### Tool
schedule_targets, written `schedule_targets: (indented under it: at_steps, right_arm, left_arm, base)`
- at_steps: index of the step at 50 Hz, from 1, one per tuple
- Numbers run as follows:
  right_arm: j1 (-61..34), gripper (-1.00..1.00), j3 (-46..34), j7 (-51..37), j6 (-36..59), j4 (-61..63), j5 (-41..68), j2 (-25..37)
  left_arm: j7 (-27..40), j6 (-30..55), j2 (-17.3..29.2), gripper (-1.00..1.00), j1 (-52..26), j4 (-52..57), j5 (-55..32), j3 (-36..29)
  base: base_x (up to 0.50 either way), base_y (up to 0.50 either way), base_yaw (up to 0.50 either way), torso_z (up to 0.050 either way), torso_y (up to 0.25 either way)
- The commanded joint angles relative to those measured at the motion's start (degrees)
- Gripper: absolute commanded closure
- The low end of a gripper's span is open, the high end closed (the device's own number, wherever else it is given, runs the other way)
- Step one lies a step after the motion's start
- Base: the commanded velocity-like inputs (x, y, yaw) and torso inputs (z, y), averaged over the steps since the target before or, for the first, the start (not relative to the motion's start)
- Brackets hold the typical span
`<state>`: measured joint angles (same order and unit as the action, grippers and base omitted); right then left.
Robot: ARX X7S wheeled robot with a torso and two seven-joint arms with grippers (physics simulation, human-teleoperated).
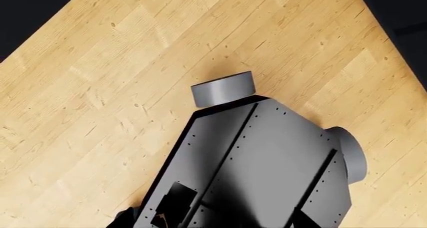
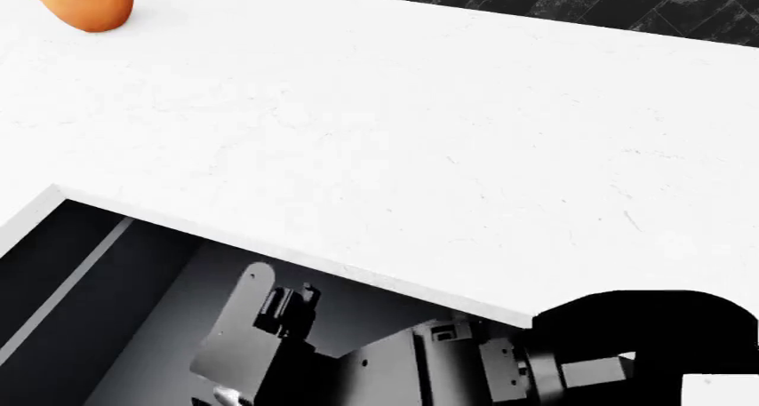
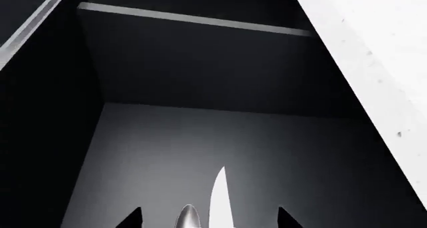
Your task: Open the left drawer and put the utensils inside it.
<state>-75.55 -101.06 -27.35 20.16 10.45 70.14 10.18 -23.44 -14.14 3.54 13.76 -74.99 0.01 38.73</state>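
Starting on the left, with the left arm's camera: wooden floor (image 1: 100, 88) and the grey robot base (image 1: 267, 163) with a round wheel (image 1: 223, 89). Just the dark tips of the left gripper at the bottom edge, jaws spread apart. Far from the job, by the look of it.

Next, looking down from the head. Up in the left corner, a round orange thing (image 2: 83, 2) on the white tabletop (image 2: 415, 139). Below the tabletop edge, the left drawer (image 2: 95, 290), pulled out, dark grey inside. Reaching down into it, the right arm (image 2: 255, 335).

Then the right arm's camera, looking into the drawer. Low in the picture, the right gripper (image 3: 210, 219), jaws spread wide, one dark tip on each side. Between the tips, first the silver spoon (image 3: 189, 219), then just beside it the knife (image 3: 220, 195), only its pale blade showing. Both long and thin, both pointing straight away from the jaws toward the back wall of the drawer. Handles hidden. Not pinched by the tips, going by the gaps on both sides. Lying on the drawer floor or held further back? Cannot tell.

Probably near the end of the task: both utensils inside the drawer already. Best next move, most likely: pull the right arm straight back along the line of the blade, without bumping the tabletop edge just above.
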Motion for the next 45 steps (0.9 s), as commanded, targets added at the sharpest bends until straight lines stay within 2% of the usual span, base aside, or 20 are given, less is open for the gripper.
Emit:
schedule_targets:
  at_steps: [1, 8, 17, 35, 45]
  right_arm:
    - [-4.07, -1.00, 5.38, -1.77, -3.07, 9.91, 0.71, 5.33]
    - [-3.80, -1.00, 6.17, -3.35, -4.55, 12.87, -1.19, 6.39]
    - [-11.32, -1.00, 17.81, -2.96, -11.00, 22.24, 6.29, 17.07]
    - [-11.55, -1.00, 21.18, -2.87, -13.53, 21.71, 8.00, 21.65]
    - [-12.56, -1.00, 22.63, -5.80, -13.77, 24.33, 7.29, 24.05]
  left_arm:
    - [0.24, 0.04, 0.04, -1.00, -0.03, 0.00, -0.03, -0.31]
    - [0.37, 0.19, 0.05, -1.00, 0.04, 0.00, -0.07, -0.37]
    - [0.67, 0.69, 0.15, -1.00, -0.11, 0.00, -0.07, -0.10]
    - [1.12, 0.55, 0.08, -1.00, 0.02, 0.00, 0.00, -0.37]
    - [1.13, 0.31, -0.01, -1.00, 0.00, 0.00, -0.04, -0.36]
  base:
    - [0.00, 0.00, 0.00, 0.000, 0.000]
    - [0.00, 0.00, 0.00, 0.000, 0.000]
    - [0.00, 0.00, 0.00, 0.000, 0.000]
    - [0.00, 0.00, 0.00, 0.000, 0.000]
    - [0.00, 0.00, 0.00, 0.000, 0.000]
